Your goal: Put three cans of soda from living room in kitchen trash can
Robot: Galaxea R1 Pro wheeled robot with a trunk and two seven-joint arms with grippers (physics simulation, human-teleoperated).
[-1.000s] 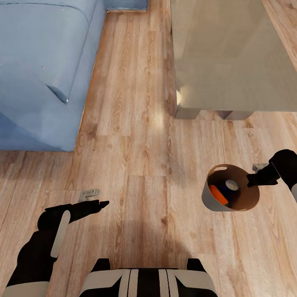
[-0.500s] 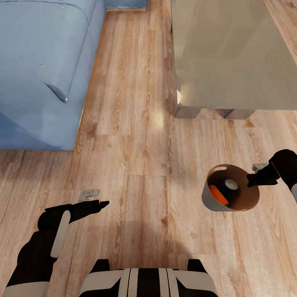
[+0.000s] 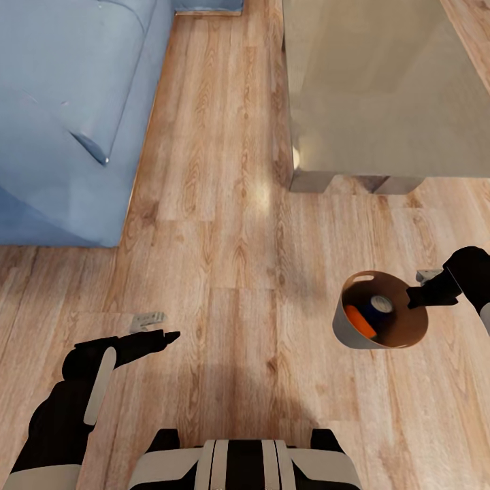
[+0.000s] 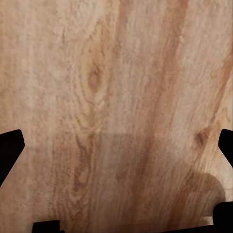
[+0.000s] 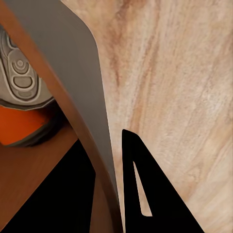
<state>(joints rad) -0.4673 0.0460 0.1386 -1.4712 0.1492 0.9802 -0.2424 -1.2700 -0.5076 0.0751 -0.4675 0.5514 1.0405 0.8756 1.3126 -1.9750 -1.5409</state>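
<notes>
The grey trash can (image 3: pixel 354 335) hangs at the right of the head view, and my right gripper (image 3: pixel 414 297) is shut on its rim. Inside its brown interior lie an orange soda can (image 3: pixel 359 321) and a dark blue one (image 3: pixel 378 306); a third can is hidden. In the right wrist view the bin wall (image 5: pixel 73 82) runs between the two black fingers (image 5: pixel 145 194), with a silver can top (image 5: pixel 19 73) over an orange can (image 5: pixel 24 127). My left gripper (image 3: pixel 163 335) hovers open over bare floor, its fingers (image 4: pixel 9 150) wide apart.
The blue sofa (image 3: pixel 61 136) takes up the upper left. The glass-topped low table (image 3: pixel 381 88) stands at the upper right, its base (image 3: pixel 313 182) near the middle. A lane of light wood floor (image 3: pixel 218 170) runs between them. My own base (image 3: pixel 245 466) shows at the bottom.
The whole picture has slid slightly, so the camera has moved a little across the floor. Both arms and the bin hold the same pose.
</notes>
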